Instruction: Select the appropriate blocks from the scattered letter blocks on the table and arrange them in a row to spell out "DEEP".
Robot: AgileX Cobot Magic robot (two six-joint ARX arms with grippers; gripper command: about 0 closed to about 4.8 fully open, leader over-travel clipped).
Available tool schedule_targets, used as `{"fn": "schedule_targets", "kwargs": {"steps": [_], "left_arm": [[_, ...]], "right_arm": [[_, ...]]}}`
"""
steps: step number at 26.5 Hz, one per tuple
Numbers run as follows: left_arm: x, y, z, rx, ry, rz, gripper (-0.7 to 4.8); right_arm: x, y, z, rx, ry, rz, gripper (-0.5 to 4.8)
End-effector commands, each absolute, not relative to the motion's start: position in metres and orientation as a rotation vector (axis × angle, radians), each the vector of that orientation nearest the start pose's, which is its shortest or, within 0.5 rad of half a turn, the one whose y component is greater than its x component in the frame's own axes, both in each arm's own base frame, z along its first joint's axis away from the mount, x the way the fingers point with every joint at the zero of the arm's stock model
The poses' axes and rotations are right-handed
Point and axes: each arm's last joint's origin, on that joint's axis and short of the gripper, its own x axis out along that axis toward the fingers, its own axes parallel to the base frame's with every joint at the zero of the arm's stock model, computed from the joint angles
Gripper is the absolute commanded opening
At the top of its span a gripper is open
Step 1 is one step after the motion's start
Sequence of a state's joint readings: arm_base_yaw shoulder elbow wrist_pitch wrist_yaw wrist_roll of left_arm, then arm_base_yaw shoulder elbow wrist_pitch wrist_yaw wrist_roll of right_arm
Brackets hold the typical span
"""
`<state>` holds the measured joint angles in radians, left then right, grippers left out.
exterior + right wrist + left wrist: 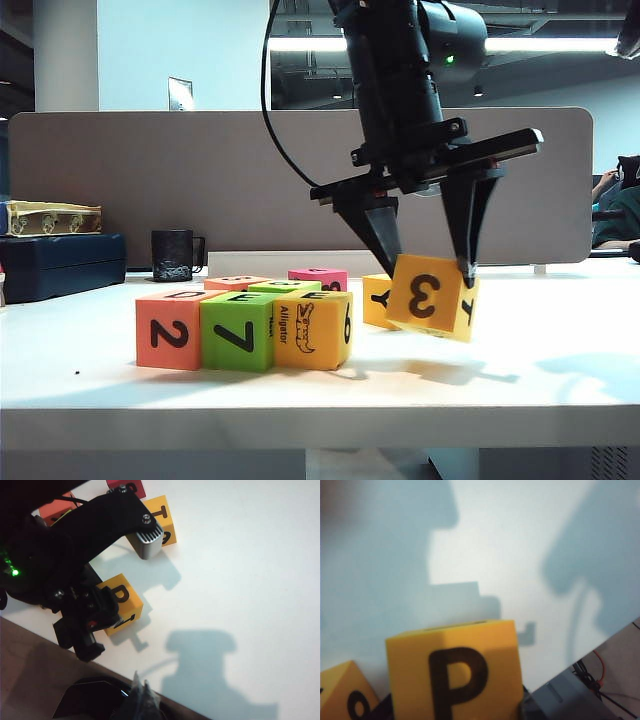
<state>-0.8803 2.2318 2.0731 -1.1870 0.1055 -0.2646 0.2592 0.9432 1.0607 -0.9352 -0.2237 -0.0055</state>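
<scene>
left gripper (432, 265) jaws clamped on amber block (427, 292), tilted, lifted off bench (520, 370), just right of yellow block (313, 330). right gripper's jaws shut, empty.

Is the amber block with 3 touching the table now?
Apart. In the exterior view the amber block, tilted in the left pincer, hangs above the table, shadow visible underneath.

In the left wrist view the amber P cube (454, 672) is cut off at the picture's edge, so the left tool's fingers are hidden. A second amber cube (342, 692) shows only a corner. The right tool can be made out at the bottom of the right wrist view.
</scene>
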Motion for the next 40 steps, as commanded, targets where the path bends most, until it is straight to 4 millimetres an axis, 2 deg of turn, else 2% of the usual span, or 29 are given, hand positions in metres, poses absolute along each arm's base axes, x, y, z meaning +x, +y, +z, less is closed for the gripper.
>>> {"fn": "schedule_targets", "kwargs": {"steps": [1, 7, 11, 15, 16, 20, 24, 28, 31, 35, 40], "left_arm": [[0.289, -0.354, 0.241, 0.281, 1.357, -0.641, 2.37], [0.290, -0.355, 0.239, 0.273, 1.350, -0.641, 2.41], [0.292, -0.358, 0.221, 0.294, 1.411, -0.620, 2.46], [0.293, -0.359, 0.216, 0.299, 1.426, -0.617, 2.47], [0.293, -0.358, 0.216, 0.299, 1.427, -0.616, 2.55], [0.291, -0.357, 0.216, 0.308, 1.446, -0.609, 3.50], [0.288, -0.355, 0.217, 0.297, 1.493, -0.627, 3.51], [0.289, -0.356, 0.222, 0.290, 1.475, -0.635, 3.95], [0.290, -0.357, 0.229, 0.289, 1.459, -0.648, 3.96], [0.294, -0.355, 0.253, 0.296, 1.410, -0.668, 3.95], [0.301, -0.339, 0.275, 0.368, 1.361, -0.606, 3.95]], "right_arm": [[0.159, 0.049, 0.337, -0.023, 0.822, 0.458, -0.06], [0.159, 0.049, 0.337, -0.023, 0.822, 0.458, -0.05], [0.159, 0.049, 0.336, -0.023, 0.826, 0.457, -0.05], [0.158, 0.049, 0.336, -0.023, 0.829, 0.457, -0.05], [0.158, 0.049, 0.336, -0.023, 0.829, 0.457, -0.05], [0.158, 0.049, 0.336, -0.023, 0.828, 0.458, -0.05], [0.159, 0.049, 0.337, -0.023, 0.820, 0.458, -0.06], [0.159, 0.049, 0.337, -0.023, 0.816, 0.458, -0.06], [0.159, 0.049, 0.337, -0.023, 0.815, 0.457, -0.05], [0.160, 0.049, 0.337, -0.026, 0.813, 0.452, -0.06], [0.160, 0.048, 0.337, -0.035, 0.812, 0.431, -0.06]]}}
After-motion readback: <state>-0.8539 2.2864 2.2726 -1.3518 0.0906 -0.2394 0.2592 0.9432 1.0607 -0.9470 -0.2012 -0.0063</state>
